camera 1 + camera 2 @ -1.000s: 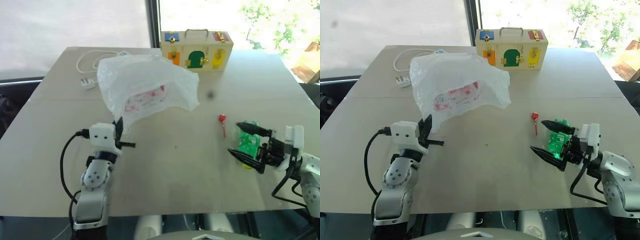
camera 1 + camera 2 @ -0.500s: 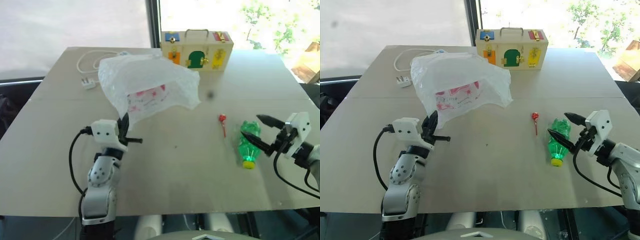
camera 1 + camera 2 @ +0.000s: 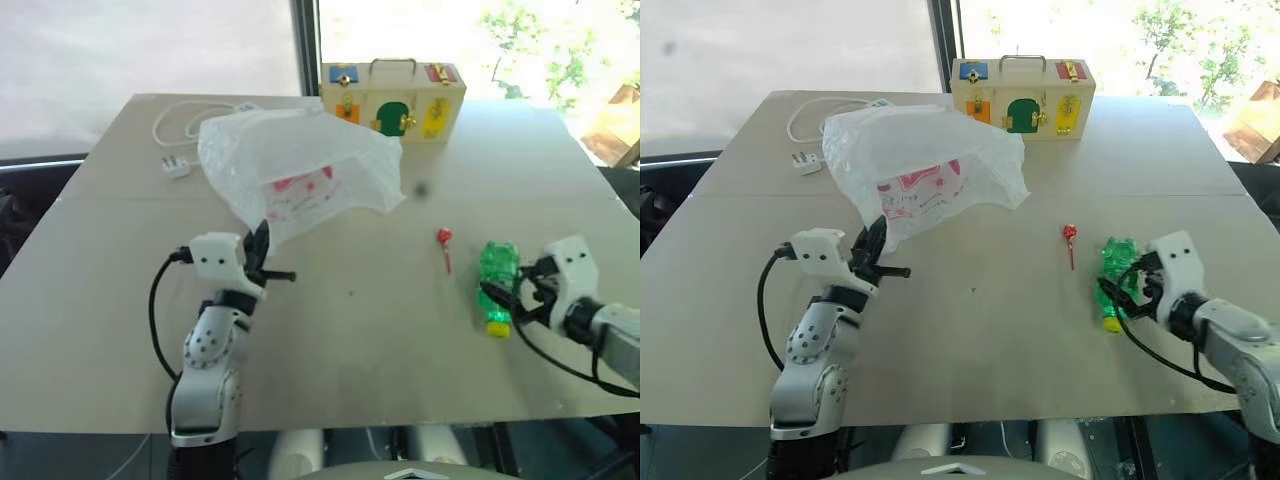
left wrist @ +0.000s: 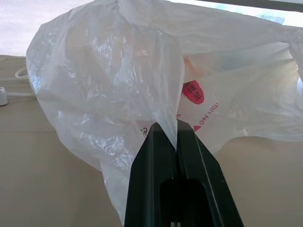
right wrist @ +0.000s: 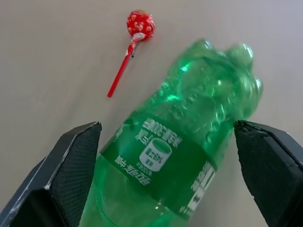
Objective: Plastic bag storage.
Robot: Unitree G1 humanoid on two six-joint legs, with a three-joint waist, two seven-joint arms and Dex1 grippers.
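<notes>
The plastic bag (image 3: 300, 170), white, crinkly and printed in red, stands puffed up on the table's far left half. My left gripper (image 3: 262, 243) is shut on the bag's near lower edge, and in the left wrist view the film is pinched between the fingertips (image 4: 165, 128). A green plastic bottle (image 3: 495, 282) lies on its side at the right. My right gripper (image 3: 503, 300) is open, with one finger on each side of the bottle (image 5: 189, 137). I cannot tell whether the fingers touch it.
A red lollipop (image 3: 444, 241) lies just left of the bottle. A wooden box (image 3: 393, 100) with coloured latches and a handle stands at the table's far edge behind the bag. A white cable with a plug (image 3: 177, 166) lies at the far left.
My right gripper has tipped downward and come over the bottle, which now lies between its open fingers. My left gripper has shifted slightly right, still holding the bag's edge.
</notes>
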